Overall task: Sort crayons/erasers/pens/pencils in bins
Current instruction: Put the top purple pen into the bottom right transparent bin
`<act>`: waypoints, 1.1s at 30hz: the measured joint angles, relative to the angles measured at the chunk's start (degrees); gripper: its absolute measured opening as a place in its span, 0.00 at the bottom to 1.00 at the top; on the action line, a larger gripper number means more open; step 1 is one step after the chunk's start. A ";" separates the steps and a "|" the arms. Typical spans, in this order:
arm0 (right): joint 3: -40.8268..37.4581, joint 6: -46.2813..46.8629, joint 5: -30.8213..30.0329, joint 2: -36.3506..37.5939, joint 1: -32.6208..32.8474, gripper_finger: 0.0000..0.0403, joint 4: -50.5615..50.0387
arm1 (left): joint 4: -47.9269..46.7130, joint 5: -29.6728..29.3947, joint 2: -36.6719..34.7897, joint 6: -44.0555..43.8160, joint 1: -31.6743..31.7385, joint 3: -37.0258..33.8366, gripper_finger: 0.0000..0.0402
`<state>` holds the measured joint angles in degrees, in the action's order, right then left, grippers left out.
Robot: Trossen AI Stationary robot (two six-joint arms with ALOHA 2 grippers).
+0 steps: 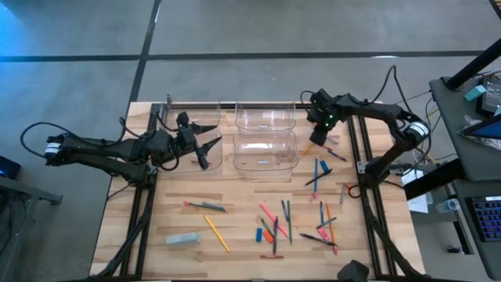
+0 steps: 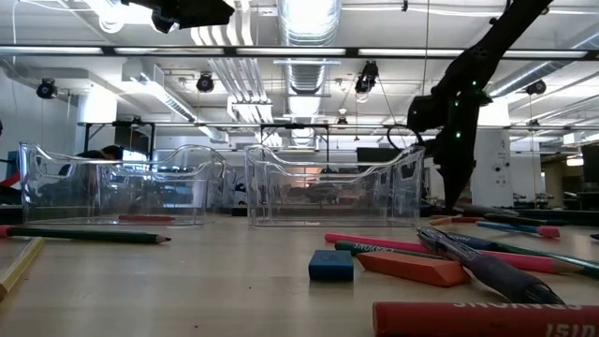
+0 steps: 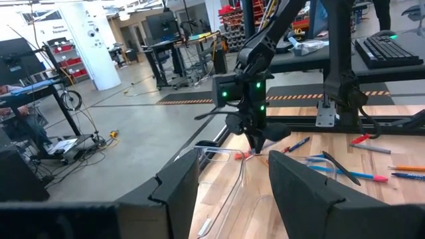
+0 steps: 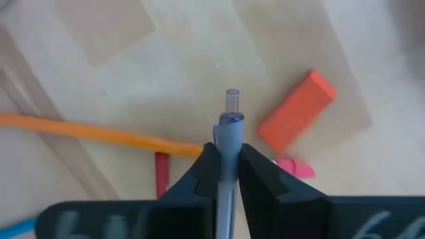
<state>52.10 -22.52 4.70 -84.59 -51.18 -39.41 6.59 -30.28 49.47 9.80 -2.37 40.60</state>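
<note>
The high view looks straight down on the whole table (image 1: pixel 235 196) from far above, while the low view sits at table-top height and faces level across it, past the clear bins (image 2: pixel 332 192), into the room. The left wrist camera looks forward between its own fingers (image 3: pixel 312 199) at the right gripper (image 3: pixel 255 143), which the high view shares. The right wrist camera is very near the wood, looking down past its own tips.

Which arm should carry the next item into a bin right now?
The right. Its gripper is already shut on a grey pen beside the right-hand bins. The left gripper hangs open and empty over the left bin.
</note>
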 joint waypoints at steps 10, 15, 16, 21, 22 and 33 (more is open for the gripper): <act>5.83 5.09 0.36 14.44 1.65 0.07 -4.90 | -0.07 0.00 0.00 0.00 -0.01 -0.07 0.41; 11.32 9.97 7.55 19.99 6.41 0.07 -3.08 | -0.07 0.00 0.00 0.00 -0.02 -0.07 0.41; 12.44 11.26 7.77 20.53 8.02 0.07 -2.51 | -0.07 0.00 0.00 0.00 0.00 -0.09 0.41; 16.95 13.62 7.78 20.19 17.08 0.07 2.25 | -0.07 0.00 0.00 -0.04 -0.01 -0.09 0.41; 17.57 13.63 7.79 19.59 18.93 0.07 3.42 | -0.04 0.00 0.00 -0.04 -0.01 -0.09 0.41; 19.16 13.57 7.78 8.75 28.63 0.07 16.93 | -0.76 0.00 0.00 -0.11 -0.02 -0.09 0.41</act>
<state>71.26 -8.96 12.49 -75.83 -22.56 -22.49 5.83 -30.28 49.47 9.69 -2.39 40.51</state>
